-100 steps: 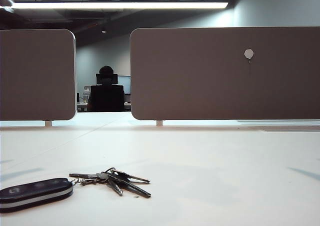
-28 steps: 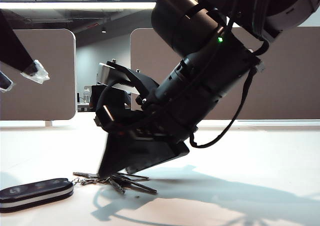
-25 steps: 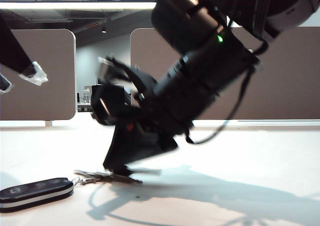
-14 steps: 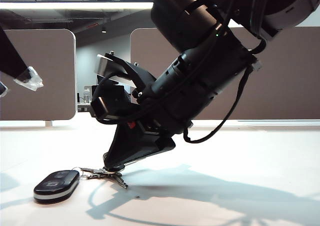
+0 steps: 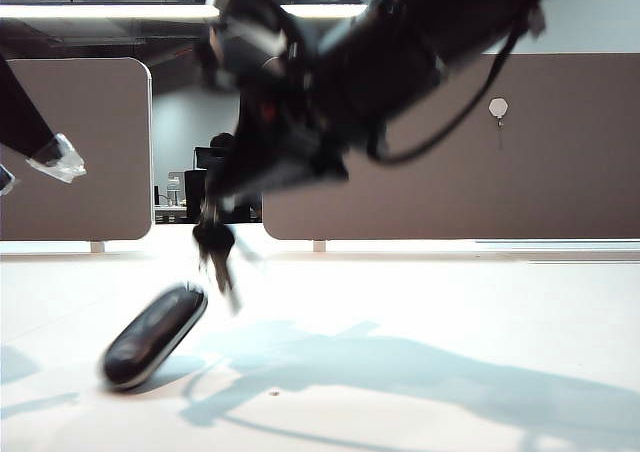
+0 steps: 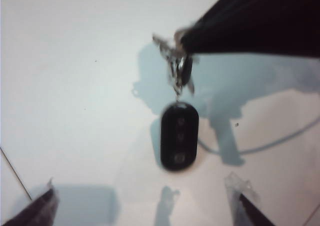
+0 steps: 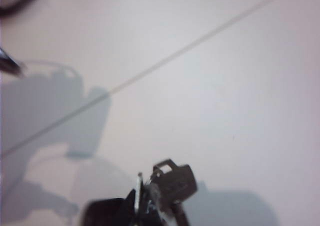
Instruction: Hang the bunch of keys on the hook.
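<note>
No legible writing on any item. Right gripper [image 5: 215, 220], blurred, reaches across to left of centre above the table [image 5: 450, 302], jaws clamped on the keys [image 5: 160, 330]; the ring hangs from it, and whether the black fob's low end touches the table cannot be told. Left gripper [image 6: 142, 206] hovers at far left, fingers spread wide, holding nothing. Hook [image 5: 497, 109] sits on the right partition [image 5: 560, 172], well apart from the keys.

overhead strip light, motion blur, shadows
</note>
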